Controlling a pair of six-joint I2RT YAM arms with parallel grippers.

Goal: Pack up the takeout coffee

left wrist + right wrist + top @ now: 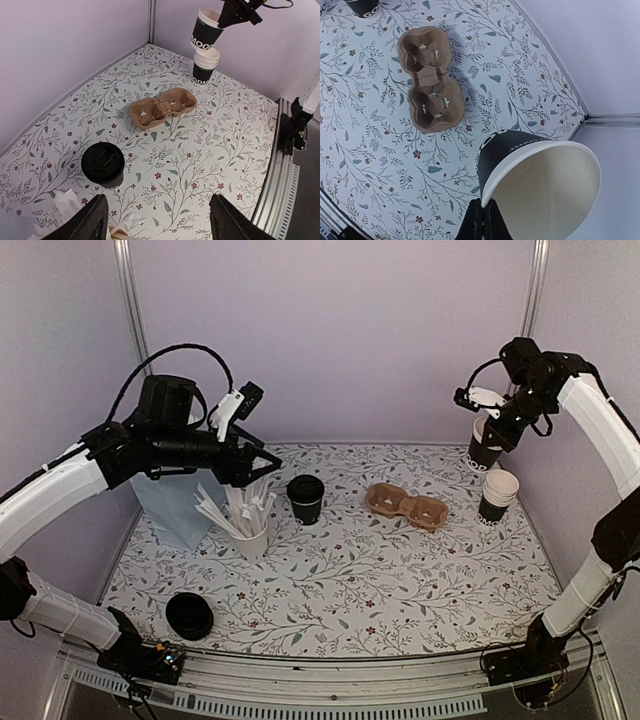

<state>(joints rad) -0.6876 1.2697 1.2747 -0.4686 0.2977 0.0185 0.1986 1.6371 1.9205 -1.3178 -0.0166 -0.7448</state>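
Takeout coffee (pixel 305 498): matt black paper, black plastic lid, slight sheen. Unlidded cup (pixel 540 185): black paper, smooth cream lining. Cup carrier (pixel 405 506): brown moulded pulp, rough. Tabletop (pixel 330 580): smooth floral-print covering. Rail (pixel 330 672) at near edge: ribbed metal.

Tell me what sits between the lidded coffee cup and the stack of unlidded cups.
The empty cardboard carrier lies between the lidded coffee cup and the stack of unlidded cups, touching neither. The top view shows this best.

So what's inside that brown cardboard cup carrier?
Nothing yet. Both wells of the cup carrier are empty, showing only bare cardboard and cut flaps. The lidded takeout coffee stands apart from it. The tabletop beneath it is covered.
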